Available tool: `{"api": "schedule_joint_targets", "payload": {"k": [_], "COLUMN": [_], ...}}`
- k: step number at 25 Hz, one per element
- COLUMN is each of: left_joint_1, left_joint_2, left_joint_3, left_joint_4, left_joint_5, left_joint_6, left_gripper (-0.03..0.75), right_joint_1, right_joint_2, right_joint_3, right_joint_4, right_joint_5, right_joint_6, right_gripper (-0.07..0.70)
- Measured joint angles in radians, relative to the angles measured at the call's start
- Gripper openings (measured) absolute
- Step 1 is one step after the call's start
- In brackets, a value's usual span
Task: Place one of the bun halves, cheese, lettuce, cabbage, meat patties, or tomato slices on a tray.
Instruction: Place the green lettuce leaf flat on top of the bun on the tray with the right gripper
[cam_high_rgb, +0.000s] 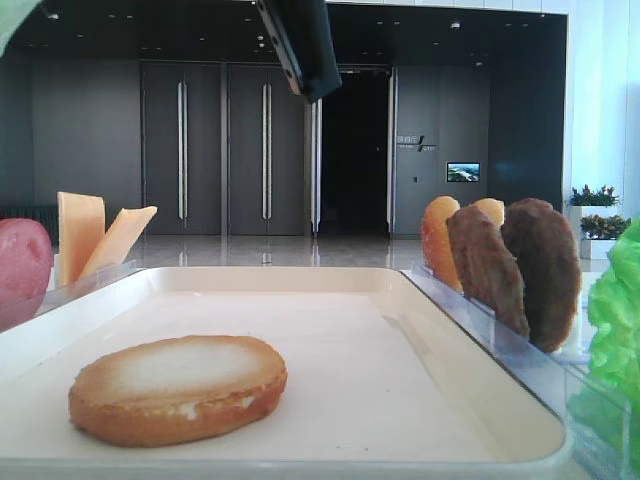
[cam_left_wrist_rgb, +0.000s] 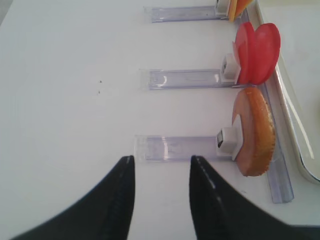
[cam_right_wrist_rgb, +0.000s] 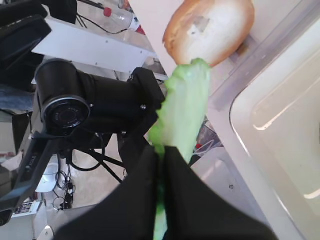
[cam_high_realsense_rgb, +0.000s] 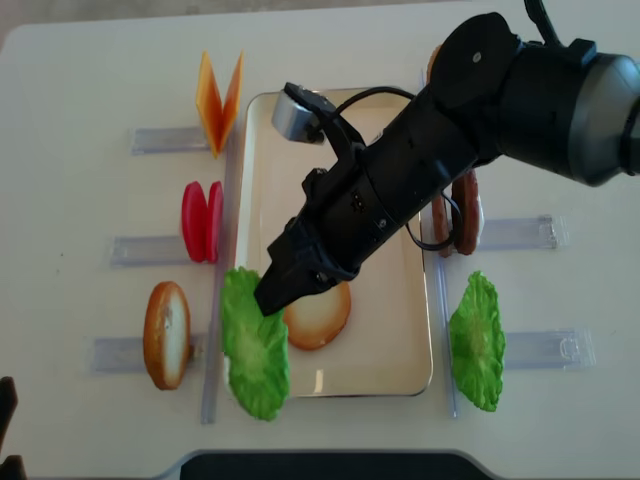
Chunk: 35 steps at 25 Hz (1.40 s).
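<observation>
Two lettuce leaves on the table right now: one (cam_high_realsense_rgb: 476, 342) sits in its clear holder right of the tray (cam_high_realsense_rgb: 405, 375), the other (cam_high_realsense_rgb: 254, 343) is pinched tight in the right gripper (cam_high_realsense_rgb: 272, 296), hanging over the tray's left rim. One bun half (cam_high_realsense_rgb: 318, 315) already lies flat on the tray, touching that held leaf in the overhead view. Left gripper (cam_left_wrist_rgb: 161, 167) hovers over bare table with nothing between its fingers, jaws partly open, near another bun half (cam_left_wrist_rgb: 255, 131) standing in a holder.
</observation>
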Motion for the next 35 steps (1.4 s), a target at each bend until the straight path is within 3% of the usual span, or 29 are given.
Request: {"api": "schedule_joint_targets", "payload": {"k": [22,35], "left_joint_1": [0.0,0.0], "left_joint_2": [0.0,0.0], "left_joint_3": [0.0,0.0], "left_joint_4": [0.0,0.0], "left_joint_5": [0.0,0.0], "left_joint_6": [0.0,0.0], "left_gripper": [0.282,0.282], "right_joint_1": [-0.021,-0.045], "right_joint_2": [0.06,0.136], "right_joint_3": [0.0,0.0], "right_joint_4": [0.066,0.118], "right_joint_5": [0.024,0.021], "right_joint_6": [-0.039,-0.159], "right_gripper": [0.03,0.03]}}
